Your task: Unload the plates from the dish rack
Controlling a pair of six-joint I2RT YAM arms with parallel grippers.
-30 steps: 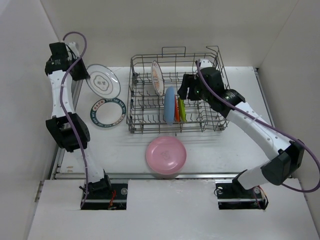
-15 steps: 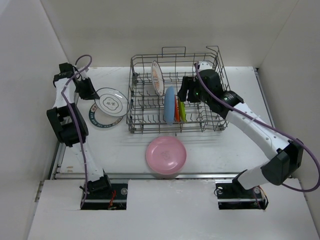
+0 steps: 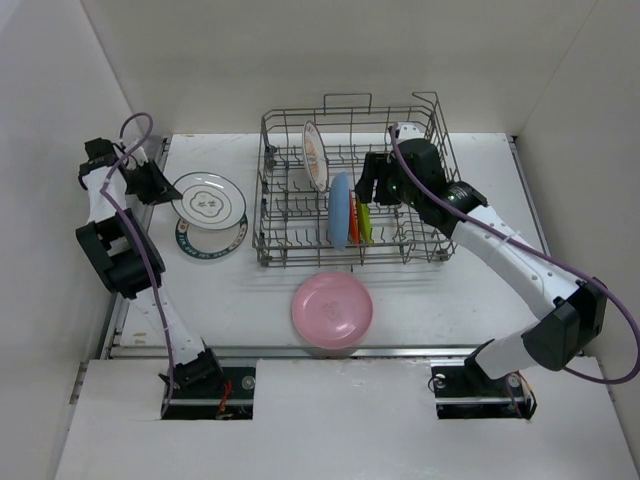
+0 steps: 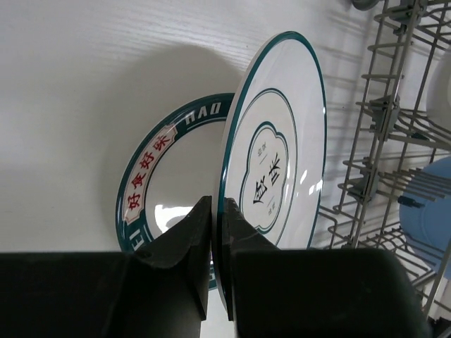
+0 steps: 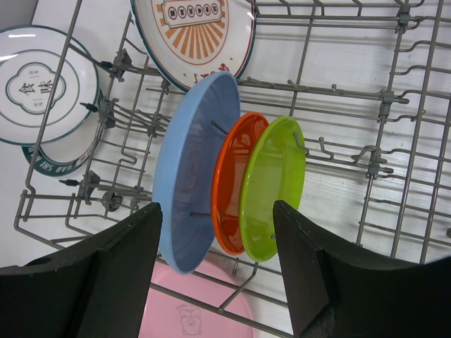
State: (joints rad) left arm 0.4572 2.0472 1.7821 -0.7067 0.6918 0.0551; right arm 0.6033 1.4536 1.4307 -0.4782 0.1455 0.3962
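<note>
The grey wire dish rack (image 3: 432, 128) holds a blue plate (image 3: 340, 210), an orange plate (image 3: 353, 222) and a lime green plate (image 3: 364, 222) upright in a row. A white sunburst plate (image 3: 314, 155) stands behind them. A pink plate (image 3: 332, 310) lies flat on the table in front of the rack. My left gripper (image 3: 165, 190) is shut on the rim of a white green-rimmed plate (image 4: 278, 162), held just above a second green-rimmed plate (image 4: 165, 183) lying left of the rack. My right gripper (image 5: 215, 208) is open above the blue (image 5: 187, 190), orange (image 5: 229, 183) and green (image 5: 271, 183) plates.
White walls close in the table on the left, back and right. The rack's tall wire sides (image 5: 394, 141) stand around my right gripper. The left arm (image 3: 120, 250) runs along the left wall.
My left gripper has carried the white green-rimmed plate down from a raised tilt to just over the plate on the table, with the wrist swinging left. The right arm has hardly moved.
</note>
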